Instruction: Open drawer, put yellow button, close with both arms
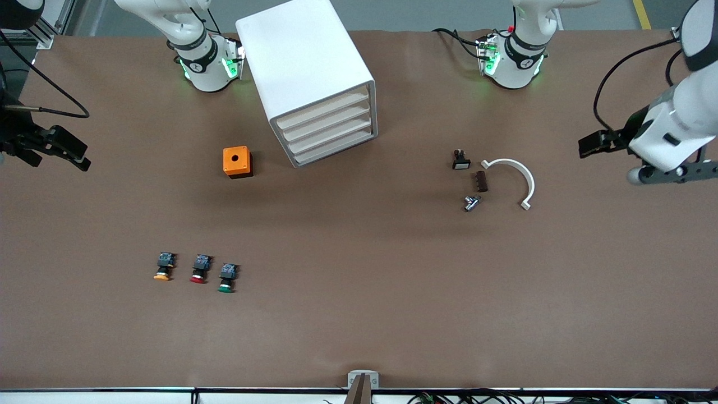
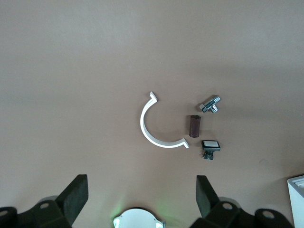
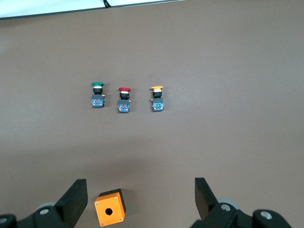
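The white cabinet (image 1: 303, 56) stands between the two arm bases, and all four of its drawers are shut. The uppermost drawer (image 1: 322, 109) is closed. The yellow button (image 1: 163, 267) lies with its cap toward the front camera, at the right arm's end of a row of three; it also shows in the right wrist view (image 3: 157, 99). My right gripper (image 1: 73, 152) hangs open and empty over the right arm's end of the table (image 3: 139, 185). My left gripper (image 1: 589, 147) hangs open and empty over the left arm's end (image 2: 141, 185).
A red button (image 1: 199, 269) and a green button (image 1: 226, 278) lie beside the yellow one. An orange box (image 1: 237, 161) sits beside the cabinet. A white arc (image 1: 519, 177), brown block (image 1: 481, 181), bolt (image 1: 471, 202) and small switch (image 1: 460, 160) lie toward the left arm's end.
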Motion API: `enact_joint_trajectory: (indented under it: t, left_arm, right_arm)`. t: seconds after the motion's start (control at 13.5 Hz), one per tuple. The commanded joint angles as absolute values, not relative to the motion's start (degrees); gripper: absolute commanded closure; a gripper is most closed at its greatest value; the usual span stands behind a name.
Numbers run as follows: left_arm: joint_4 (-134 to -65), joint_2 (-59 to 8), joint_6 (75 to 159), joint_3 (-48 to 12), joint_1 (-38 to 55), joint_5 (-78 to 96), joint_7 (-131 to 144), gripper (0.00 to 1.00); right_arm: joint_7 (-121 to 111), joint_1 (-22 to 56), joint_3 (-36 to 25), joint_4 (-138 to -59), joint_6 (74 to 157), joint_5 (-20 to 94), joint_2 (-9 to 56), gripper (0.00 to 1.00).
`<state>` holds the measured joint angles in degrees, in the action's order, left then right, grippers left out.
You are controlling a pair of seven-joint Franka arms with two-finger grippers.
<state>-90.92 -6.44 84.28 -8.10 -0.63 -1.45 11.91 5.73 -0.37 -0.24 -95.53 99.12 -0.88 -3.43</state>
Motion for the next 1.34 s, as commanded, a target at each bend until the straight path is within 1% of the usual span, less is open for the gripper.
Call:
enact_joint_trajectory:
  t: [0.0,0.22,0.37,0.52,0.74,0.89,1.11,1.26]
  left_arm:
    - [-88.51,-10.44,82.79,-9.40,2.01,-1.15,21.48,0.00]
    - [-88.51,-15.36,82.79,-9.93,7.62,-0.44,35.56,0.00]
    - [-88.51,-19.14,82.79,-9.84,11.23,3.14,42.50,0.00]
    - [-87.81,-22.83,83.05,-9.84,15.88,5.96,49.97,0.00]
    - [-82.37,-29.60,83.06,-9.84,21.43,11.13,68.05,0.00]
    - [-80.69,-32.68,83.06,-9.84,23.11,18.33,81.32,0.00]
    - [-80.68,-35.06,83.84,-9.84,25.57,24.41,96.18,0.00]
    - [-80.68,-37.43,83.85,-9.84,26.28,31.78,109.71,0.00]
  right_arm:
    - [5.36,-0.53,-0.26,-95.45,98.26,-1.14,-4.13,0.00]
    - [5.19,-0.70,-0.35,-95.89,98.09,-1.14,-3.87,0.00]
    - [5.19,-1.40,-0.44,-95.98,98.26,-1.23,-1.77,0.00]
    - [5.19,-1.84,-0.70,-95.98,98.88,-1.93,1.91,0.00]
    - [5.19,-2.02,-0.70,-95.98,100.80,-2.72,8.42,0.00]
    - [5.19,-3.25,-0.70,-95.98,104.48,-2.64,13.42,0.00]
    - [5.27,-3.16,-0.70,-95.98,110.98,-2.20,20.89,0.00]
    - [5.19,-3.34,-0.70,-95.98,116.17,-2.02,25.82,0.00]
